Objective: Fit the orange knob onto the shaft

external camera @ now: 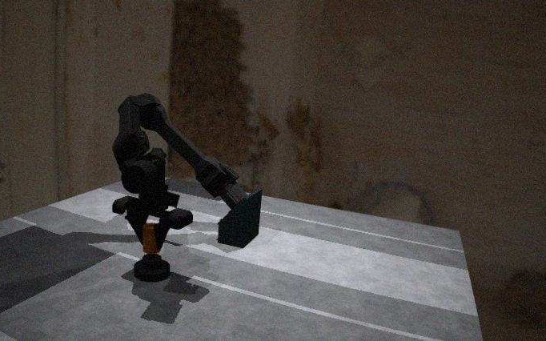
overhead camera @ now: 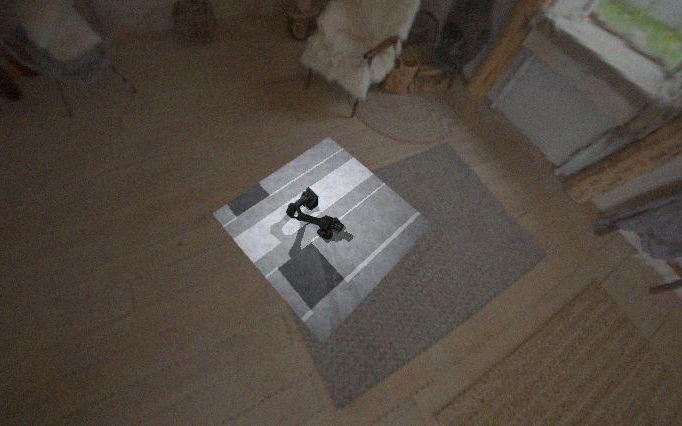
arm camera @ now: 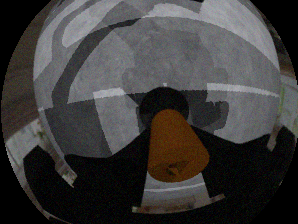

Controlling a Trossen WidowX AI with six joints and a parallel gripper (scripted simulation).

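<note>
A black 6-joint arm (overhead camera: pixel 312 218) (external camera: pixel 182 143) bends over a grey tabletop (overhead camera: pixel 380 227) (external camera: pixel 330 270), its 2 jaws pointing down and clamped on the upright orange knob (external camera: pixel 150 238) (arm camera: pixel 176 147). The knob sits just above the round black pedestal (external camera: pixel 151 270) (arm camera: pixel 159 97), over its dark shaft (external camera: pixel 151 257), though whether they touch cannot be told. To seat it well, the arm should probably keep it vertical and centred, turn it slowly under light downward pressure until the flats match, then push straight down before releasing.
</note>
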